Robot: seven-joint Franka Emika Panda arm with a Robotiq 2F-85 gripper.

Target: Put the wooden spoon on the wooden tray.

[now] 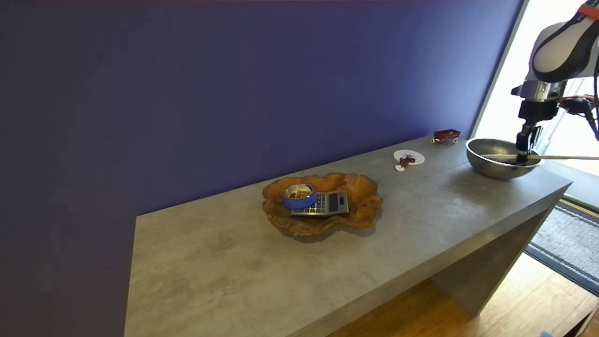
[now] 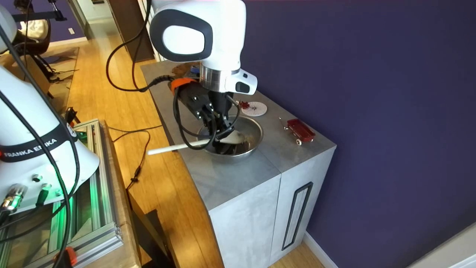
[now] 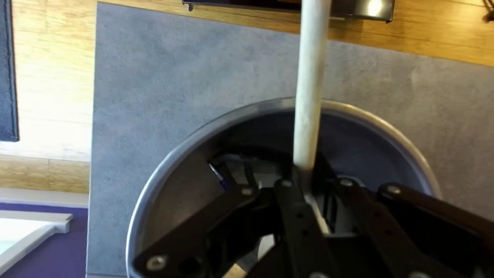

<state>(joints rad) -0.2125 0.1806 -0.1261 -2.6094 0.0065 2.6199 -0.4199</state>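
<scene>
The pale wooden spoon (image 1: 568, 157) lies nearly level across the steel bowl, and its handle sticks out past the rim; it also shows in an exterior view (image 2: 169, 149) and in the wrist view (image 3: 310, 77). My gripper (image 1: 523, 157) points down at the bowl, its fingers closed on the spoon's handle; it also shows in an exterior view (image 2: 223, 138) and in the wrist view (image 3: 305, 173). The spoon's head (image 2: 235, 138) is over the bowl. The amber-brown wooden tray (image 1: 367, 203) stands mid-counter, holding a blue tape roll (image 1: 300, 201) and a calculator (image 1: 333, 203); the arm partly hides it in an exterior view (image 2: 181, 69).
The steel bowl (image 1: 482, 164) holds dark items, partly hidden by the gripper. A white dish (image 1: 415, 156) with small dark red things and a red toy wagon (image 1: 447, 135) stand along the purple wall. The counter (image 1: 224, 262) ends at a front edge.
</scene>
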